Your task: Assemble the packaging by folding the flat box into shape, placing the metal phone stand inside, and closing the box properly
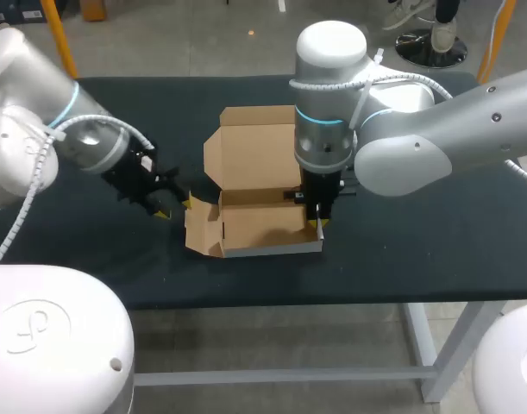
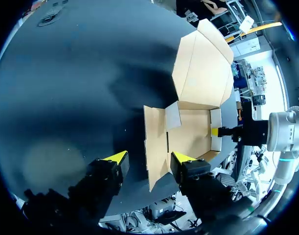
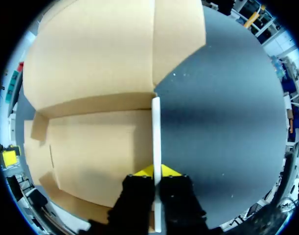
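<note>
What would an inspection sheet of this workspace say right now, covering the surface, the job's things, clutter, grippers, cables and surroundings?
Surface: dark table, with the box resting on it.
Job's things: cardboard box folded into a tray, lid open; phone stand on the table.
Clutter: nothing seen.
Grippers: left gripper has its fingers open, at the box's left flap; right gripper has its fingers shut on the box's right wall.
Cables: white coiled cable along the left arm; thin cable looped at the right arm.
Surroundings: grey floor, orange posts, a person's feet by a stool base, lab equipment.
</note>
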`<state>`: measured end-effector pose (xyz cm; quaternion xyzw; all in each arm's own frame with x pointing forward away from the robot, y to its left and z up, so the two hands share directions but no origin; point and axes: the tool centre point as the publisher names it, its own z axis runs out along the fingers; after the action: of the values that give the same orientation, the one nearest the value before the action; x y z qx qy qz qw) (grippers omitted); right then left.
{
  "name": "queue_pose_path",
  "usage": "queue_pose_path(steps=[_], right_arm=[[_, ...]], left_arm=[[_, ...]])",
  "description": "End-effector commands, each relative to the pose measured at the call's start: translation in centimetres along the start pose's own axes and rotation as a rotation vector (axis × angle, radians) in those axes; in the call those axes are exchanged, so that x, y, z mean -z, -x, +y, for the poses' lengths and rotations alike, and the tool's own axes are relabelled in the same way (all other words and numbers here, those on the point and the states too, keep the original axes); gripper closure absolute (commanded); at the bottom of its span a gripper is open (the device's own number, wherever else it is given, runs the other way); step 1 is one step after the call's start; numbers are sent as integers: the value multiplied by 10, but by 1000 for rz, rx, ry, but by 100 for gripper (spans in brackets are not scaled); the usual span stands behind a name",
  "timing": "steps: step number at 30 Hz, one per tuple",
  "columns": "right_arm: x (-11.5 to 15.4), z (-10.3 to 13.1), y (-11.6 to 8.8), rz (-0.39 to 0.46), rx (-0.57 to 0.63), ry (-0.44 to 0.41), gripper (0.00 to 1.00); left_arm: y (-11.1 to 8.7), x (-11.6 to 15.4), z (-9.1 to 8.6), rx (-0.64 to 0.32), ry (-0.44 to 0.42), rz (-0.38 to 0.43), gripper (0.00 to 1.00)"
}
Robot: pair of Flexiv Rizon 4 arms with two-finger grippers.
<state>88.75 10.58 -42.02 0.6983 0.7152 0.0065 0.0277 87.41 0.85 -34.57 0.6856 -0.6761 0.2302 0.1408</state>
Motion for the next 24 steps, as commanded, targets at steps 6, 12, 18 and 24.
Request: queue_pose_path(steps=[6,12,18,24], right_arm=[[0,1,-2,-4,1,-4,100],[0,1,-2,-4,1,-4,100],[0,1,-2,-4,1,-4,100],[0,1,-2,-4,1,-4,100]], left_arm=[[29,-5,6,-12,-3,312,69],[35,-17,3,-9,-3,345,96],[38,-23,4,-17,-7,361,100],[41,-29,5,-21,-8,382,100]])
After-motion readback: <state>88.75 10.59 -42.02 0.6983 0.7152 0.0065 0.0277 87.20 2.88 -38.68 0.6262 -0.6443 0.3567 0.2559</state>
